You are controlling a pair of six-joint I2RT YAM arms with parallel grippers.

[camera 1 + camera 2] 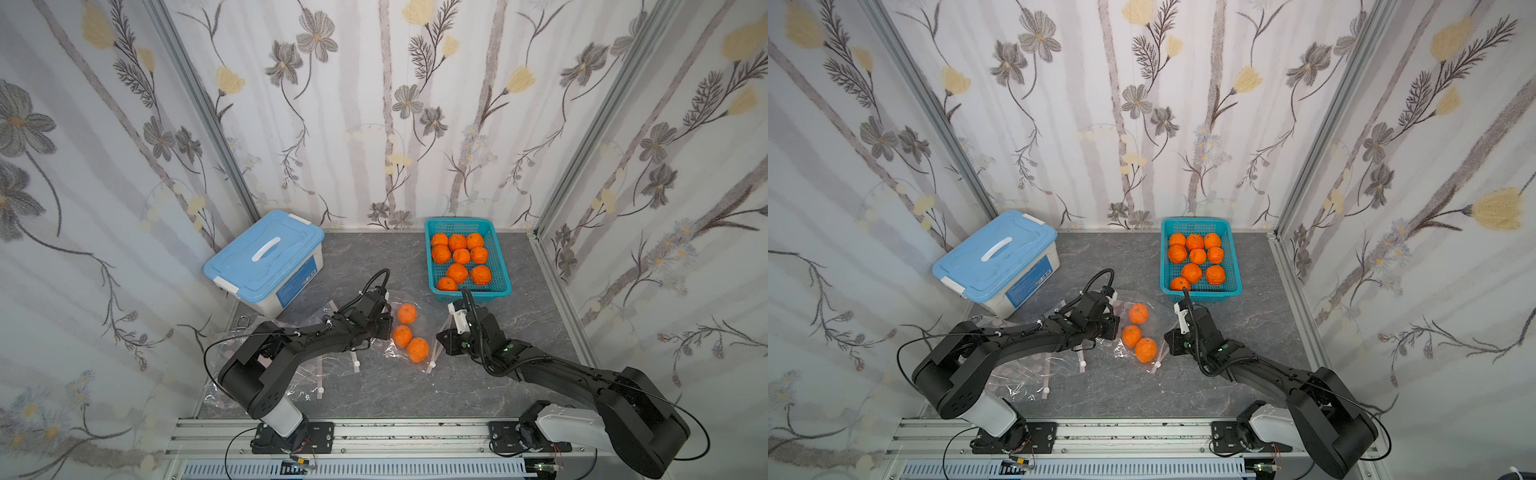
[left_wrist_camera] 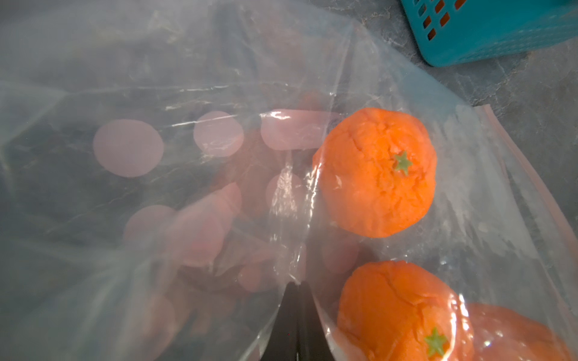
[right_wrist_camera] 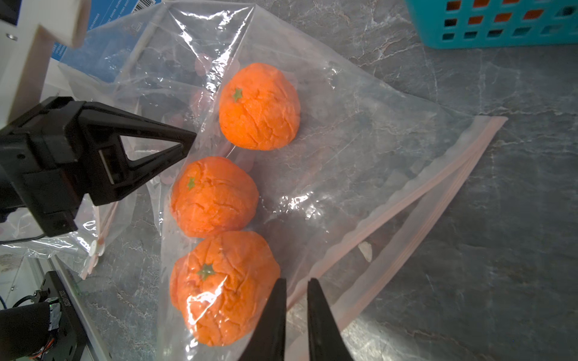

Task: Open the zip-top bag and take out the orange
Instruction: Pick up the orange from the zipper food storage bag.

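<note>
Both top views hang high over the table (image 1: 374, 395) at its six o'clock edge, looking steeply down toward twelve. They share the whole scene, with the basket (image 1: 500, 266) at one o'clock from the bag (image 1: 426, 328). My wrist cameras sit close, looking past my left hand (image 2: 295, 286) and right hand (image 3: 297, 281); both share that bag and a basket corner.
</note>
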